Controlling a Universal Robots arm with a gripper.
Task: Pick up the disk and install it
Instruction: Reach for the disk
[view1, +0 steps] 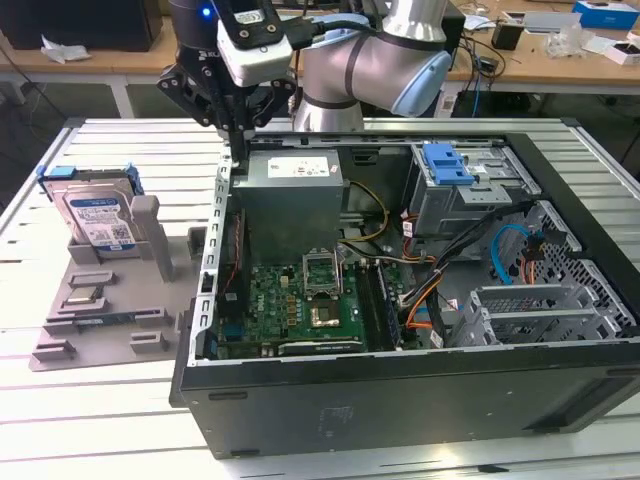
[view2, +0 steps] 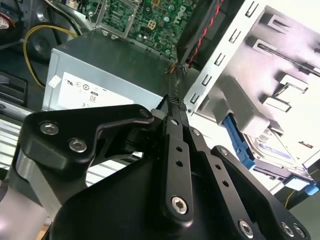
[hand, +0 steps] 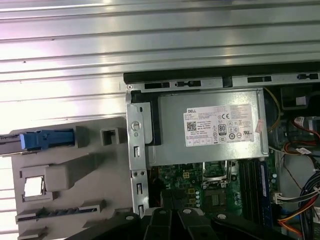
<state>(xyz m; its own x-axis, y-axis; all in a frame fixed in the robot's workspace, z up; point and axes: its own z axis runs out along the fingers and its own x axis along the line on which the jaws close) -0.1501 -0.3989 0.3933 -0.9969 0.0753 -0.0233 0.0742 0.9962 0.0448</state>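
Note:
The disk (view1: 97, 217) stands tilted on edge in a grey plastic holder (view1: 110, 310) at the exterior view's left, outside the computer case. Its white-and-blue label faces out, with blue rails along its sides. In the second wrist view the disk (view2: 270, 152) lies beyond the case wall. The first wrist view shows it edge-on as a blue rail (hand: 47, 140). My gripper (view1: 237, 148) hangs above the case's back corner, to the disk's right and apart from it. The black fingers (view2: 174, 107) are shut together on nothing, and their bases (hand: 170, 220) show over the motherboard.
The open computer case (view1: 400, 400) lies on a slatted metal table (view1: 110, 420). Inside it are a grey power supply box (view1: 290, 185) with a white sticker, a green motherboard (view1: 295, 305), loose cables, and a drive cage with a blue tab (view1: 445, 165).

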